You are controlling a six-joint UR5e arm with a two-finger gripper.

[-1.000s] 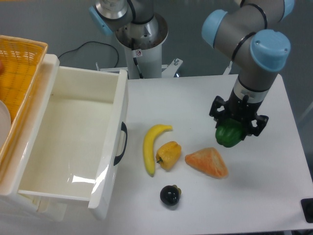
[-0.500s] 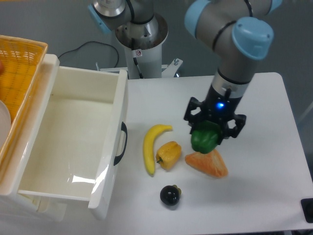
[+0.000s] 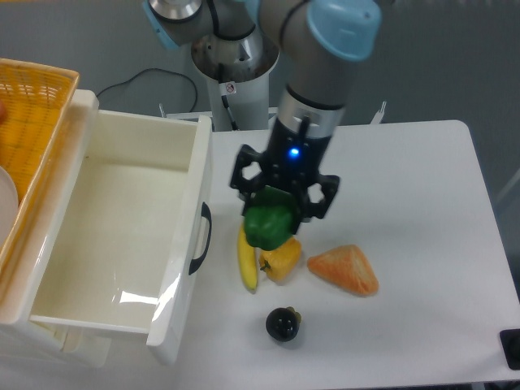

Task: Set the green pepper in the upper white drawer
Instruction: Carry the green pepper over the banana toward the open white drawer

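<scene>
Currently your gripper point(image 3: 272, 218) is pinching the pepper point(image 3: 269, 226) from above, its fingers pressed against the sides, and the pepper is hanging clear of the table point(image 3: 422, 203), over the top end of the banana point(image 3: 246, 262) and just above the yellow pepper point(image 3: 281, 258).

You are looking at one relation that matters: the drawer point(image 3: 197, 175) is lying at 9 o'clock from the gripper, with its right wall and black handle point(image 3: 200, 237) standing between the load and the open cavity. That wall is the near edge; the pepper is sitting just right of it, not yet over the cavity.

The drawer's long axis is running from 12 to 6 o'clock, so a straight move toward 9 o'clock is crossing the short way, and the cavity is offering wide room on both sides. Its floor is showing bare white.

You are judging height from one camera, so whether the pepper's underside is clearing the wall rim cannot be told with confidence. Treat the rim as the main hazard.

The orange basket point(image 3: 31, 122) is lying beyond the drawer at 9 to 10 o'clock; overshoot that way is the second hazard. The orange wedge point(image 3: 345, 270) and the dark fruit point(image 3: 283, 324) are lying at 4 and 6 o'clock, away from the path.
</scene>
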